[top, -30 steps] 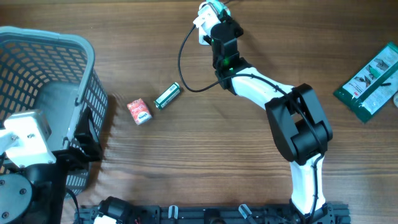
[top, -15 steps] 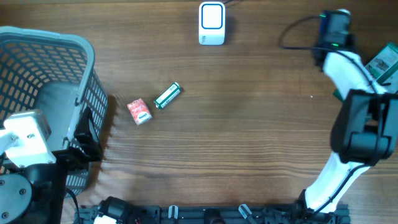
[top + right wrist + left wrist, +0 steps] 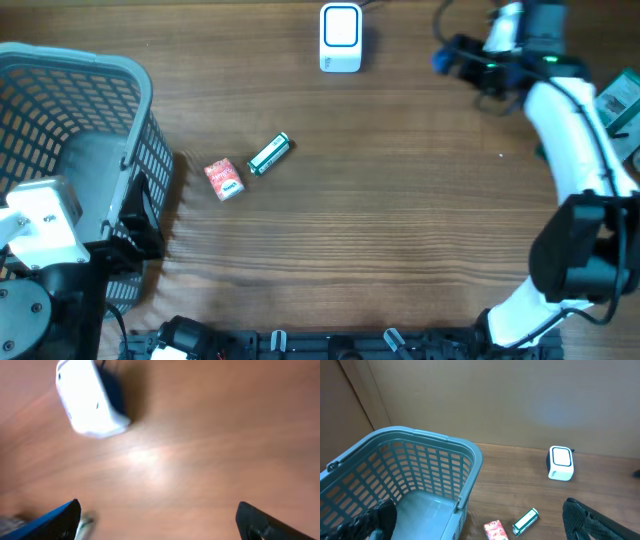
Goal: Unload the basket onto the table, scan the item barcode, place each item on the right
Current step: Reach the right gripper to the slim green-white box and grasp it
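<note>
At the far left a grey-blue plastic mesh basket (image 3: 120,90) stands on the wooden counter (image 3: 380,230). The left arm's fingers (image 3: 592,520) hang by its near side, spread wide and empty. Right of the basket lie a small red and white packet (image 3: 224,179) and, just beside it, a small green and white box (image 3: 268,154). Both are flat on the counter with nothing touching them. Further right, at the far edge, sits the white box-shaped barcode scanner (image 3: 340,38), well apart from both. Right of it the right arm's fingers (image 3: 60,519) hover over bare wood, parted wide with nothing between them. At the right edge a flat green printed pack (image 3: 622,92) lies partly behind that arm. No item is in hand or at the scanner, but one pack's scan looks done. Another item must be picked up, carried over and turned barcode-first. Which item is meant cannot be told.
</note>
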`<state>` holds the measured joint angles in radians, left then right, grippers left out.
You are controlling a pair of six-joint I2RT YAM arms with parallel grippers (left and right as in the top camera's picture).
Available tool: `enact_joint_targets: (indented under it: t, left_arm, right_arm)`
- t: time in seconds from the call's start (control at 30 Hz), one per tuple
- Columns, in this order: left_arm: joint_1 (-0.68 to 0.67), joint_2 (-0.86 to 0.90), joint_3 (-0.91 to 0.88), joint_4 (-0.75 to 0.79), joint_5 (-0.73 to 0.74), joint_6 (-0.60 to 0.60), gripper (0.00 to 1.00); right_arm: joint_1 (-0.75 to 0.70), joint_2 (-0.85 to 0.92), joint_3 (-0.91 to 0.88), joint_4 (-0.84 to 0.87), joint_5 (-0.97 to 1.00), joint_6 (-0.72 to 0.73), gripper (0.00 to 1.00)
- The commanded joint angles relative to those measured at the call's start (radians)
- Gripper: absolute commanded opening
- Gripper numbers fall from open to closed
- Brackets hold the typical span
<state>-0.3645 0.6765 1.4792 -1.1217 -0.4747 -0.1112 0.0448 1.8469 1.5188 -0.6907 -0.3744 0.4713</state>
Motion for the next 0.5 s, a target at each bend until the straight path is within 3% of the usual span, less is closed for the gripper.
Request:
enact_joint_targets:
  t: [0.0, 0.07, 0.17, 0.23, 0.33, 0.47]
  left_arm:
    - [0.003, -0.002, 0.004, 0.002, -0.006, -0.010, 1.00]
    - [0.003, -0.002, 0.004, 0.002, -0.006, -0.009, 1.00]
    - [0.003, -0.002, 0.004, 0.002, -0.006, -0.009, 1.00]
    - [0.003, -0.002, 0.004, 0.002, -0.006, -0.010, 1.00]
    - [0.003, -0.002, 0.004, 0.002, -0.006, -0.009, 1.00]
    - [0.003, -0.002, 0.004, 0.002, -0.006, -0.009, 1.00]
  right_arm:
    - [0.197, 0.011, -0.045, -0.049, -0.076, 0.301, 1.00]
    - [0.332, 0.013, -0.048, -0.058, -0.045, 0.317, 1.00]
    - [0.509, 0.014, -0.048, -0.039, 0.174, 0.422, 0.99]
    - [0.590, 0.033, -0.048, 0.056, 0.177, 0.419, 0.94]
    - [0.638, 0.089, -0.041, 0.167, 0.175, 0.423, 0.95]
    - [0.698, 0.217, 0.071, 0.173, 0.193, 0.392, 0.99]
